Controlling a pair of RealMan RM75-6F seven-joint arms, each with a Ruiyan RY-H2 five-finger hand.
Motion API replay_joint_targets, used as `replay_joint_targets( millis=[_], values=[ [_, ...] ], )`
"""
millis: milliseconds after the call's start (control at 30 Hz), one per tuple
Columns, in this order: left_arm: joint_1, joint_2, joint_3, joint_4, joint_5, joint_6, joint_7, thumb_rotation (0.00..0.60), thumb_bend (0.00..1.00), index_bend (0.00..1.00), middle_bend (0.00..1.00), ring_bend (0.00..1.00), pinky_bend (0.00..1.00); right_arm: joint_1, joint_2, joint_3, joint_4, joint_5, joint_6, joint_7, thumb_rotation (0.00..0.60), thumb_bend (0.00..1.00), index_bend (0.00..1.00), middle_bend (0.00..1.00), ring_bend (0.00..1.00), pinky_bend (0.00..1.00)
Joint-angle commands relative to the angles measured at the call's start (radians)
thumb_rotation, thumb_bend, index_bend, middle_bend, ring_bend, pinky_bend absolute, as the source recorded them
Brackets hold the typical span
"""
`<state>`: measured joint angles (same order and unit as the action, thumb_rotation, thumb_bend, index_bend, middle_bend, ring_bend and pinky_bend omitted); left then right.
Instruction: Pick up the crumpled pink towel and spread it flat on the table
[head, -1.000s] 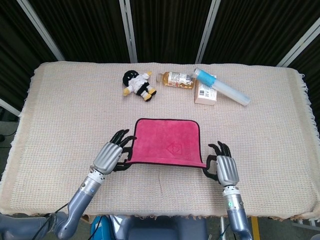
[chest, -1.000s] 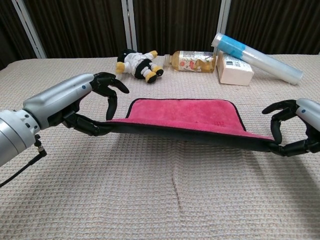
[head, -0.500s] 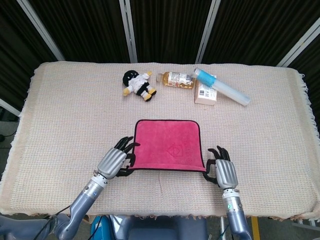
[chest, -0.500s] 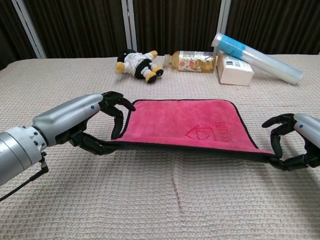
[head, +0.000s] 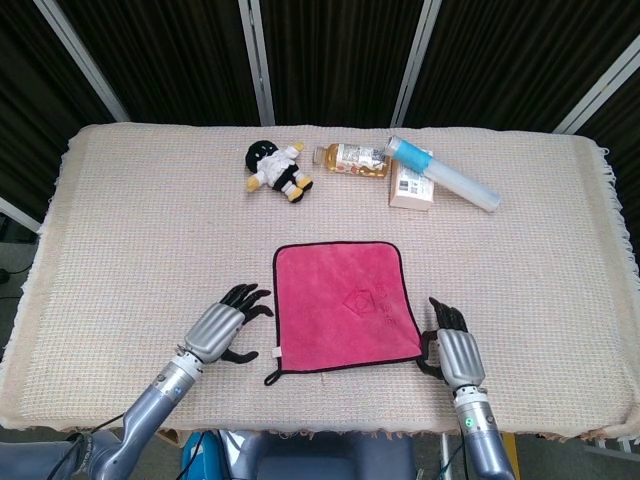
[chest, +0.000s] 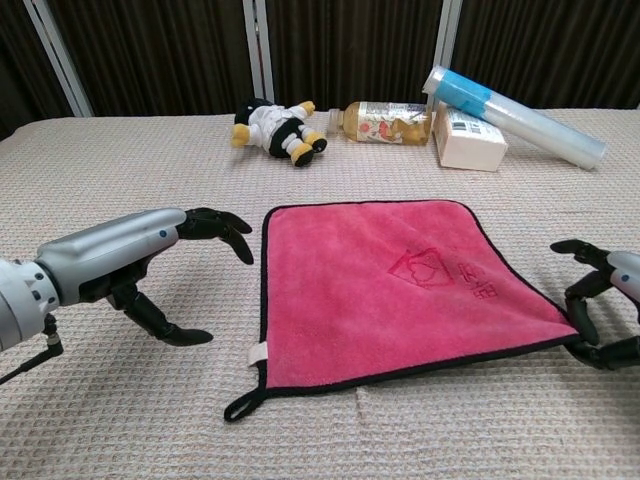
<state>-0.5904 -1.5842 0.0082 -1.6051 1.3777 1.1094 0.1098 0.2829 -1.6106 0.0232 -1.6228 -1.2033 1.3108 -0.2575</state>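
The pink towel (head: 345, 305) (chest: 390, 285) lies spread out on the table's near middle, black-edged, with a small loop tag at its near left corner and its near right corner still raised. My left hand (head: 222, 330) (chest: 150, 260) hovers just left of the towel's left edge, fingers apart and holding nothing, with a gap between it and the cloth. My right hand (head: 455, 350) (chest: 605, 310) sits at the towel's near right corner, thumb and index finger closed on it. Its thumb lies on the corner, which is still gripped.
At the back of the beige tablecloth (head: 130, 230) lie a plush toy (head: 275, 168), a bottle on its side (head: 352, 158), a small box (head: 412, 185) and a clear tube with a blue end (head: 445, 172). The table's front edge runs just behind both hands.
Both hands lowered the towel's near edge, and only the left has let go. The towel now lies spread out, its near right corner still raised, and the left hand stays open just left of it.
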Motion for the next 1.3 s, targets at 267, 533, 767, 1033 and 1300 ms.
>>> replay_joint_targets(
  millis=[267,533,767,1033,1300],
  values=[
    [0.054,0.036,0.023,-0.052,0.021,0.03,-0.049,0.6,0.22,0.25,0.08,0.0,0.0,-0.035,0.034,-0.016,0.027,-0.03,0.009,0.024,0.6,0.45,0.0,0.0,0.0,0.0],
    [0.08,0.033,0.037,-0.062,0.047,0.05,-0.028,0.6,0.22,0.25,0.08,0.0,0.0,-0.053,0.08,-0.027,0.019,-0.036,0.008,-0.003,0.6,0.28,0.0,0.0,0.0,0.0],
    [0.097,0.031,0.04,-0.068,0.069,0.065,-0.02,0.6,0.22,0.25,0.08,0.0,0.0,-0.058,0.085,-0.025,0.042,-0.055,0.039,-0.106,0.6,0.23,0.0,0.0,0.0,0.0],
    [0.096,0.038,0.036,-0.075,0.079,0.045,0.002,0.6,0.26,0.24,0.08,0.0,0.0,-0.082,0.106,-0.003,0.04,-0.089,0.091,-0.092,0.6,0.23,0.0,0.0,0.0,0.0],
    [0.053,0.022,0.036,-0.123,0.056,-0.044,0.184,0.6,0.54,0.21,0.08,0.0,0.0,-0.1,0.148,0.003,0.022,-0.138,0.113,-0.026,0.6,0.23,0.0,0.0,0.0,0.0]
  ],
)
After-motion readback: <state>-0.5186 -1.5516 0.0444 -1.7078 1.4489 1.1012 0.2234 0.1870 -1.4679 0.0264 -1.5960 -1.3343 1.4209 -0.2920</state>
